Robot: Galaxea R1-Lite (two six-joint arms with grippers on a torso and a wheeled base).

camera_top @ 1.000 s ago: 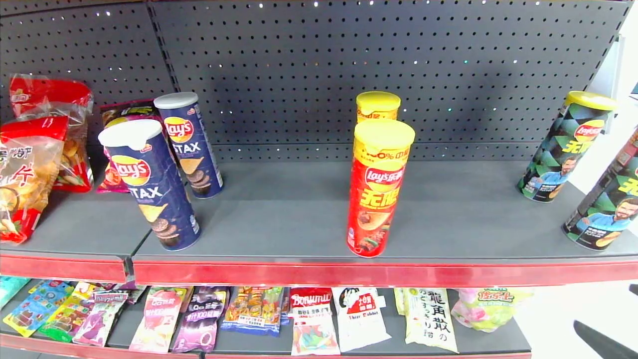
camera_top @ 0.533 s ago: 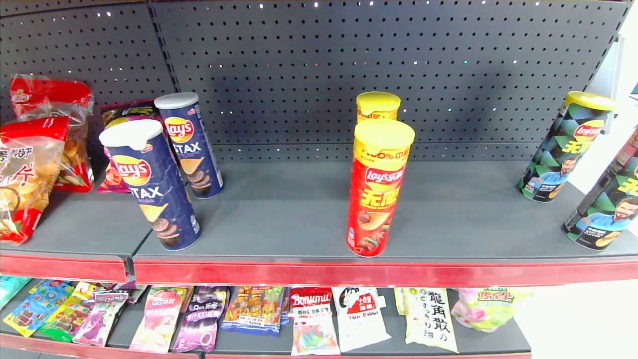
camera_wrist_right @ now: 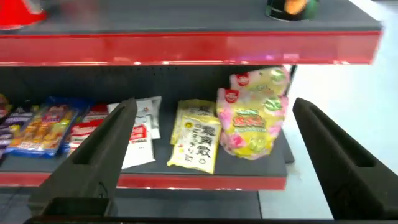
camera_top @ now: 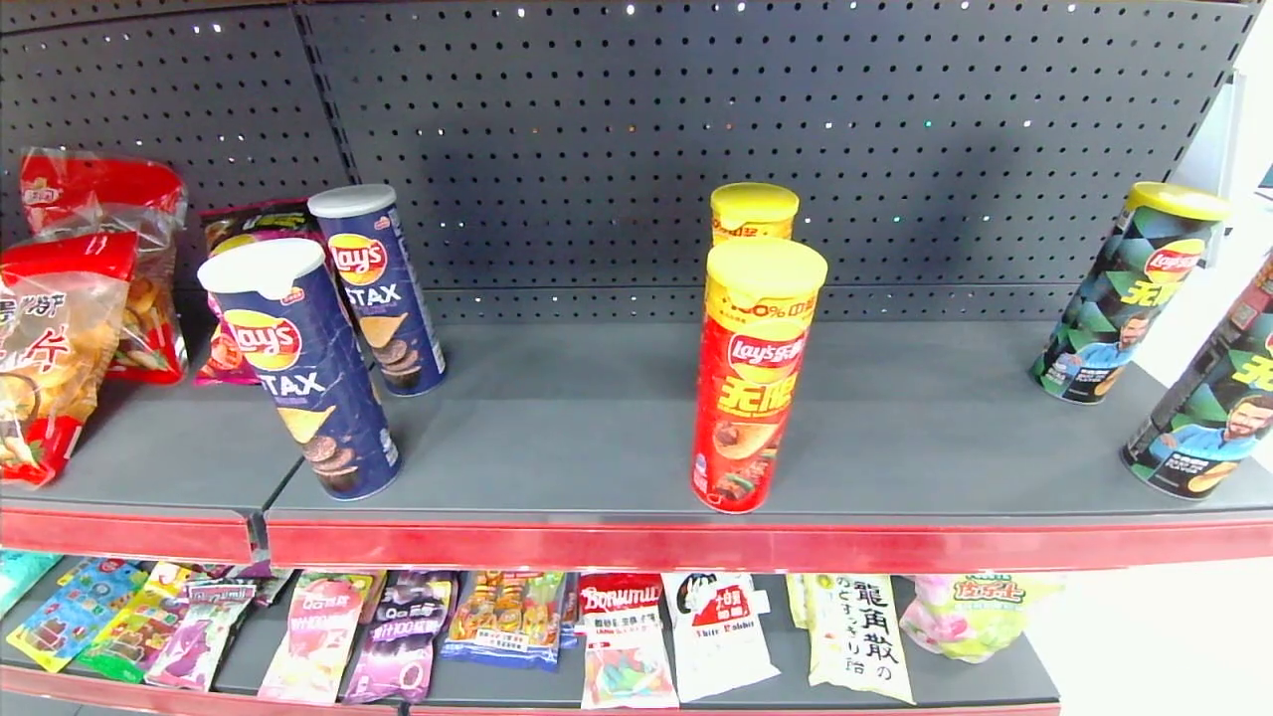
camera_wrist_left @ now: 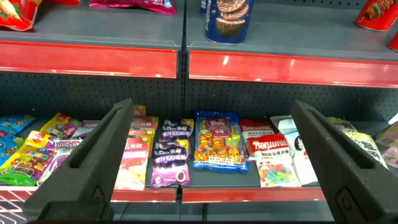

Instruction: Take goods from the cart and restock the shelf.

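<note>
The shelf (camera_top: 617, 428) is a flat sheet of matt grey metal with a glossy red strip (camera_top: 756, 545) along its front edge and a perforated dark back panel (camera_top: 696, 119) dotted with small round holes. On it stand smooth cardboard cylinders, all upright. Two navy tubes (camera_top: 298, 368) with pale flat lids stand toward the left, one in front of the other. A red tube (camera_top: 751, 378) with a yellow plastic lid stands near the middle at the front edge, and a second yellow-lidded tube (camera_top: 754, 211) stands directly behind it. Two tubes patterned in green and black triangles (camera_top: 1124, 293) stand at the right end. At the far left lean crinkly, shiny snack bags (camera_top: 60, 338) in red and clear film. The lower shelf (camera_top: 975, 686) carries a row of thin, flat foil sachets (camera_top: 627, 636) lying side by side. The left hand (camera_wrist_left: 211, 106) is released and holds nothing; its two dark, wedge-shaped fingers (camera_wrist_left: 93, 168) are spread wide apart in front of the lower shelf, with the sachets seen between them. The right hand (camera_wrist_right: 214, 102) is likewise released and empty, its matt black fingers (camera_wrist_right: 93, 168) splayed before the right end of the lower shelf, where a puffy pink-and-green bag (camera_wrist_right: 252, 118) lies beside a flat yellow packet (camera_wrist_right: 196, 137).
</note>
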